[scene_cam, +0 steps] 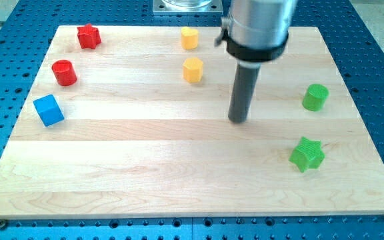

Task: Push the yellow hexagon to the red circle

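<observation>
- Green star: toward the view's bottom right of my tip, nearest the table front edge.
- My tip: resting on the table, touching no block; no pincer on this rod.
- Blue cube: far to the view's left of my tip.
- Green cylinder: to the tip's right.
- Yellow hexagon: up-left of my tip, near but apart.
- Red circle: well left of the hexagon.
- Another yellow block and red star: farthest back.

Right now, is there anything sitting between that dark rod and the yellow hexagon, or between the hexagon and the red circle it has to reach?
Nothing visible blocks either stretch. My tip rests to the view's right of the yellow hexagon block with bare wooden board between them. From the hexagon leftward to the red circle block the board is also bare.
</observation>
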Controlling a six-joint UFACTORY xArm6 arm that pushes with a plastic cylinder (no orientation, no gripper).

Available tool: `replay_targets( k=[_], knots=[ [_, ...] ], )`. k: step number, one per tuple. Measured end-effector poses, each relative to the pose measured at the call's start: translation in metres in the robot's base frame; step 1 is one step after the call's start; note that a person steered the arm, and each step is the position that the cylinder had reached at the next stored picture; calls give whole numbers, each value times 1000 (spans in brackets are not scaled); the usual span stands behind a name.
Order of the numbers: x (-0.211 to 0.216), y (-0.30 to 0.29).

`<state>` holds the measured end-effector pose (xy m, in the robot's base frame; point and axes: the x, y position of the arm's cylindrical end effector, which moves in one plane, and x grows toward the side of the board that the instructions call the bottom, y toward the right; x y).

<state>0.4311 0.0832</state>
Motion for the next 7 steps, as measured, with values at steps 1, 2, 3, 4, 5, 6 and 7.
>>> replay_targets(
  k=[1, 2, 3, 4, 5, 6, 7],
  knots=[
    [-69, -13],
    [-83, -31],
    [-113, -42],
    [-61, -116],
    [28, -135],
    [-8, -133],
    [-33, -133]
  ],
)
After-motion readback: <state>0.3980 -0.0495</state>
